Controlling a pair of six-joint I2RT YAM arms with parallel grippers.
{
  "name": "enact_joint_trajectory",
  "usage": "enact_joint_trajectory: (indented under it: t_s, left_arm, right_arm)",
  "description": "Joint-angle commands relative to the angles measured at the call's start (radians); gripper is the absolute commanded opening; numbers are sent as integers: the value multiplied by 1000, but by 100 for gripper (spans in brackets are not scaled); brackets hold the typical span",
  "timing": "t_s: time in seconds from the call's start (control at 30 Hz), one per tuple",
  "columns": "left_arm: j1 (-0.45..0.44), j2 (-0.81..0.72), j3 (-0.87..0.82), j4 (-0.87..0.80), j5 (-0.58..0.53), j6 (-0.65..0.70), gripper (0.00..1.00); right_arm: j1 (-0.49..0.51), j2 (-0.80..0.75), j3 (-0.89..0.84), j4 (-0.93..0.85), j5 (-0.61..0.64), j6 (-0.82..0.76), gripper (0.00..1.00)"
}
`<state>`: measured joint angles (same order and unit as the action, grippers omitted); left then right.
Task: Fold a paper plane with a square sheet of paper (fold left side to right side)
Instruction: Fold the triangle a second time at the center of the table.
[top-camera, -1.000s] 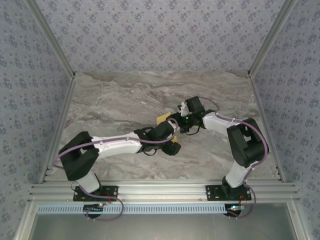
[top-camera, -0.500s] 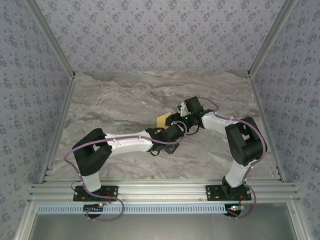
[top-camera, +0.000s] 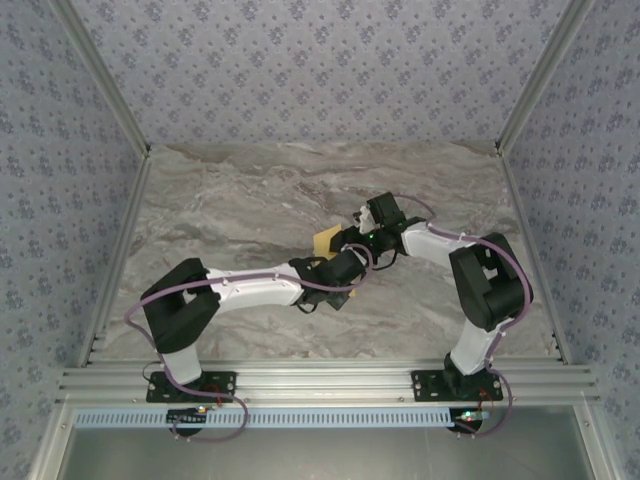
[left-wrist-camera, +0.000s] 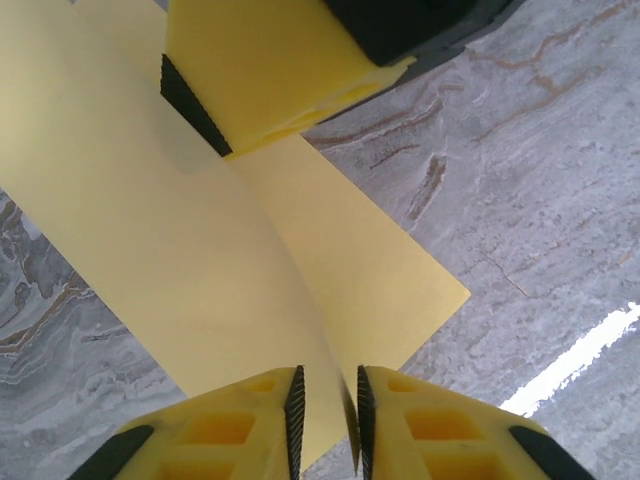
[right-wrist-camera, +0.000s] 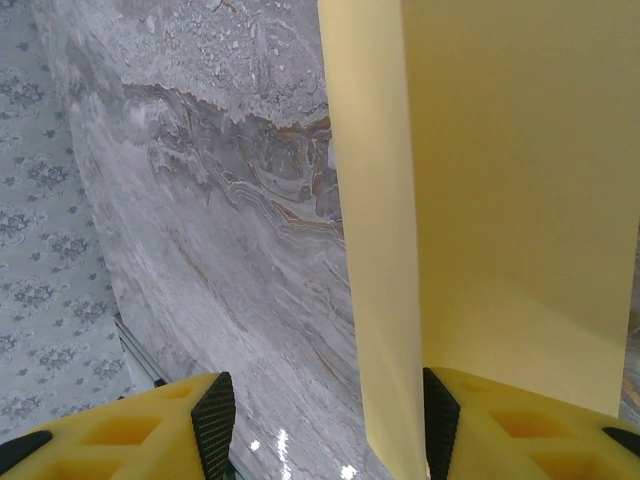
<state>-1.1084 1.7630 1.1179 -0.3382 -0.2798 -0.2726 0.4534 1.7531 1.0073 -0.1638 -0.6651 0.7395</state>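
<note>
Since a second ago the left arm has reached further toward the middle of the table and its jaws have come nearly together, while the right arm has hardly shifted. Now the left gripper (left-wrist-camera: 325, 415) is closing around a raised edge of the square sheet of paper (left-wrist-camera: 180, 230), and the thin flap stands in the narrow slit between the two pads. I judge it takes this edge in order to carry the left side over to the right side. The right gripper (right-wrist-camera: 328, 425) has its jaws well apart and is clamped on nothing. The paper lies against one of its fingers, which seems to press on the far part of the sheet, I think to stop it sliding while the other side is lifted. The sheet, partly doubled over, is near the middle of the table, between the two wrists. Under it is the marble-patterned table (top-camera: 220, 210), grey with brown veins and a bright reflection, so it looks smooth and paper may slip on it. Around stand walls with blue flowered wallpaper (top-camera: 300, 70), and an aluminium rail (top-camera: 320, 380) runs along the near edge by both bases.
</note>
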Motion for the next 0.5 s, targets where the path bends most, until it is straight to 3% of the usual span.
enact_joint_trajectory:
  t_s: [0.0, 0.3, 0.47]
  left_arm:
    - [-7, -46, -14, 15, 11, -3, 19]
    - [-2, -79, -64, 56, 53, -40, 3]
    - [42, -120, -107, 113, 147, -64, 1]
  right_arm:
    - [4, 18, 31, -45, 17, -25, 54]
    - [-30, -17, 45, -9, 18, -31, 57]
    - [-78, -47, 80, -28, 24, -50, 63]
